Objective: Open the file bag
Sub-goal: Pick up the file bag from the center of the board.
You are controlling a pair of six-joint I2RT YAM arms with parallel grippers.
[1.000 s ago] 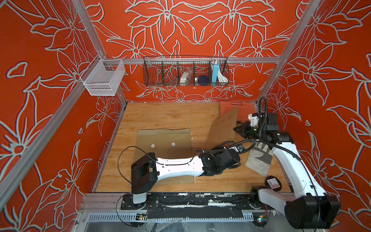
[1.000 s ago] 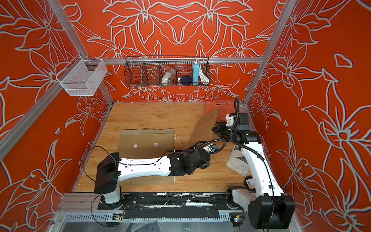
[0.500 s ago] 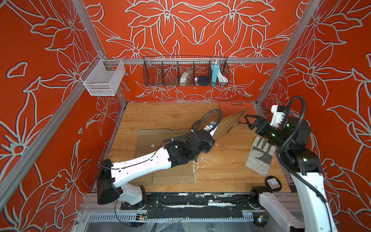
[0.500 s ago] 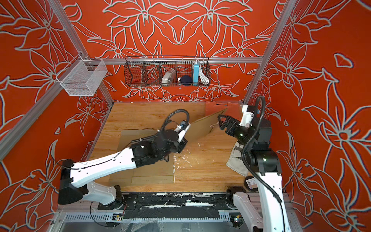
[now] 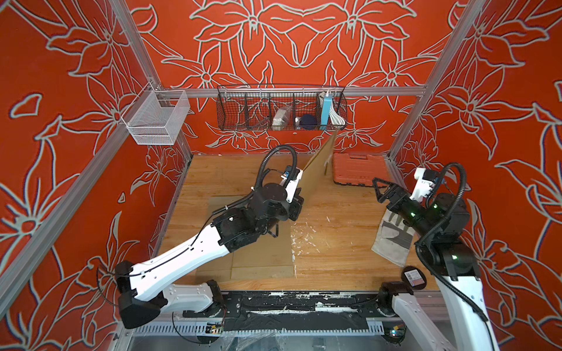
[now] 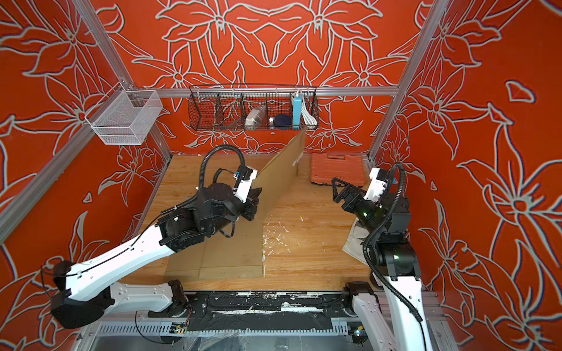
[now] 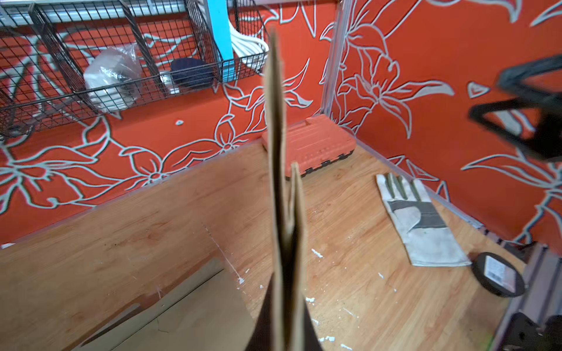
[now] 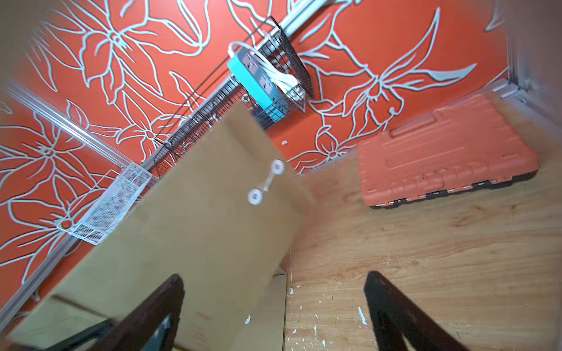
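Right wrist view: file bag (image 8: 194,218) is raised on edge over the table (image 5: 334,240), closure side turned toward the right claw (image 5: 379,190). Two white discs with a string (image 8: 267,181) running between them, so the closure reads as still fastened and the flap is not opened.

Step in hand (my reading): bag presented for unwinding; the opening itself is not begun.

Left claw (image 6: 257,199): closed down on the bag's lower end. The left wrist view shows the brown sheet edge-on between the dark jaws. The bag's far end tips up toward the wire basket (image 5: 243,106).

Right claw: jaws clearly apart, nothing between them. It is well clear of the bag, above the table near the orange case (image 5: 360,168).

Next move calls for the right claw to go in to the string, take a fine pinch and unwind it off the disc, with the left holding the bag steady. Risk: the string is thin and the bag may flex.
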